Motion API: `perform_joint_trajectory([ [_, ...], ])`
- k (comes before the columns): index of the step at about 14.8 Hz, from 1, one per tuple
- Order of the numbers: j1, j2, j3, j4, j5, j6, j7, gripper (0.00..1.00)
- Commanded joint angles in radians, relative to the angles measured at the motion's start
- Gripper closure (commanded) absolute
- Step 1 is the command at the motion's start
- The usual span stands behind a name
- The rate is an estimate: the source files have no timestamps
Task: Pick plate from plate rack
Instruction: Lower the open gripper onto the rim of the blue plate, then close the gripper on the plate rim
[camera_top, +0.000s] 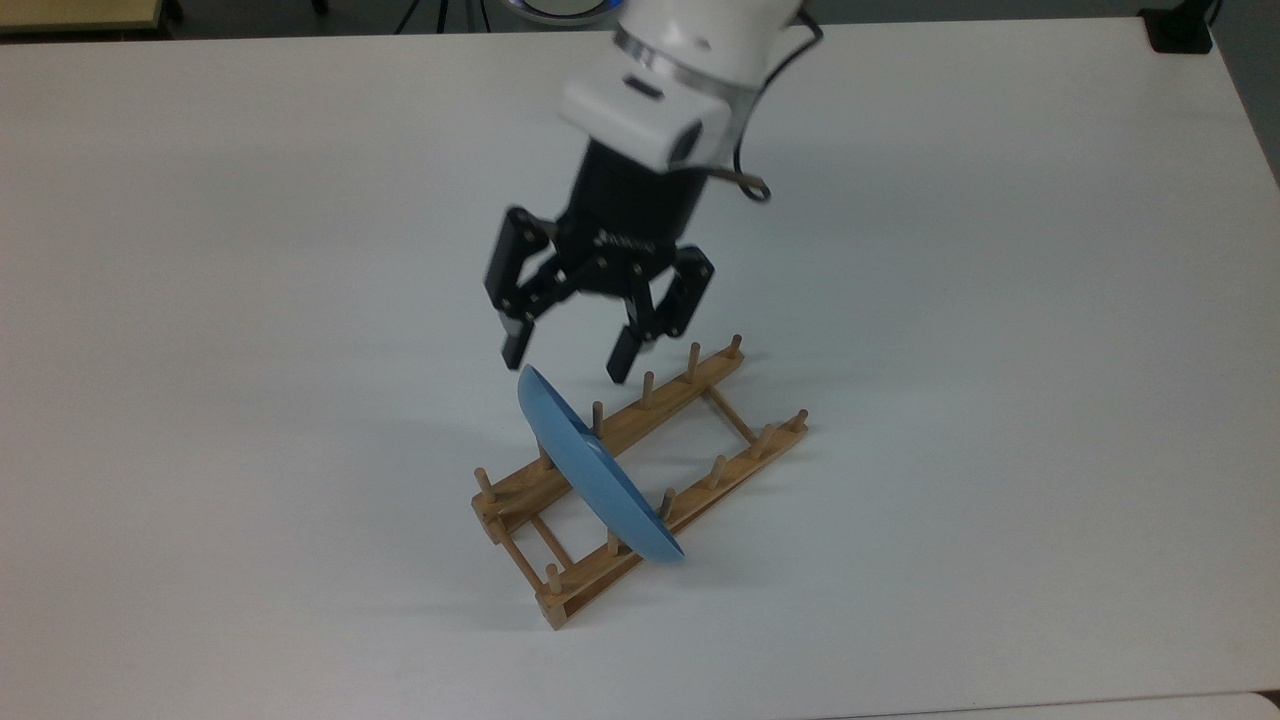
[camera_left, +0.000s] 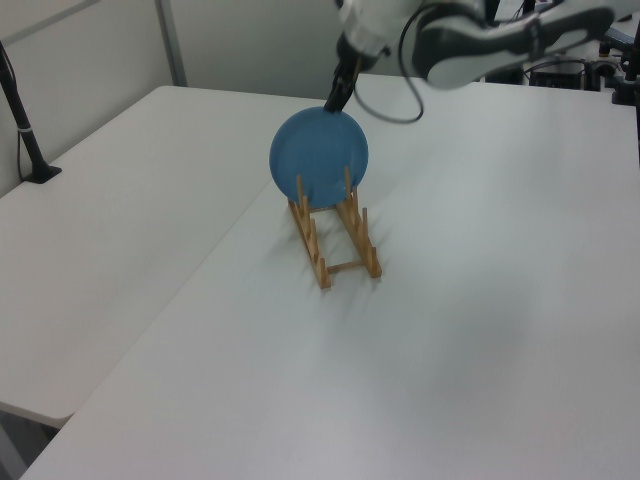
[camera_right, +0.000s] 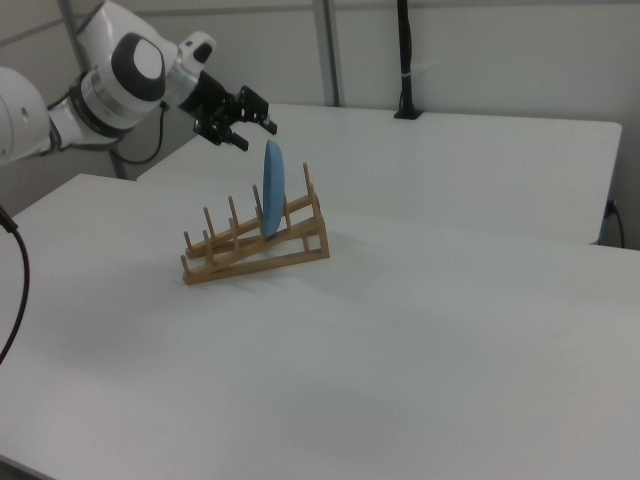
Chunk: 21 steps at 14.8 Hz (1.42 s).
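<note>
Here the plate (camera_top: 592, 472) stands on edge in the rack (camera_top: 640, 480), slotted between pegs near the rack's end at the top view's lower left. In the left view its blue face (camera_left: 318, 158) shows full and round above the rack (camera_left: 335, 240); in the right view it appears edge-on (camera_right: 271, 187), upright, at the rack's taller end (camera_right: 258, 242). The rack lies diagonally on the white table (camera_top: 1000, 300), with 2 rails and thin crossbars.

The gripper (camera_top: 566, 362) hangs just above the plate's upper rim, its 2 fingers spread apart and holding nothing. In the top view 1 fingertip is on each side of the rim's top, not touching it. In the right view the gripper (camera_right: 243, 132) is just beside the plate's top, toward the right view's left. The white arm (camera_left: 480, 35) reaches in from the table's far side in the left view.
</note>
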Motion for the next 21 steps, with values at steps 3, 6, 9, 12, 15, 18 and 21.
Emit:
perform_joint_trajectory([
  [3,0.042,0.088,-0.043,0.074,-0.042,-0.001,0.057,0.26],
  [6,0.041,0.13,-0.055,0.105,-0.107,0.004,0.1,0.36],
  [9,0.041,0.137,-0.061,0.11,-0.122,0.005,0.1,0.44],
  [12,0.042,0.14,-0.059,0.11,-0.137,0.005,0.1,0.67],
  [15,0.045,0.139,-0.059,0.11,-0.137,0.005,0.1,0.86],
  [18,0.057,0.136,-0.059,0.11,-0.137,0.002,0.1,0.97],
  [21,0.057,0.13,-0.059,0.108,-0.137,0.002,0.1,1.0],
])
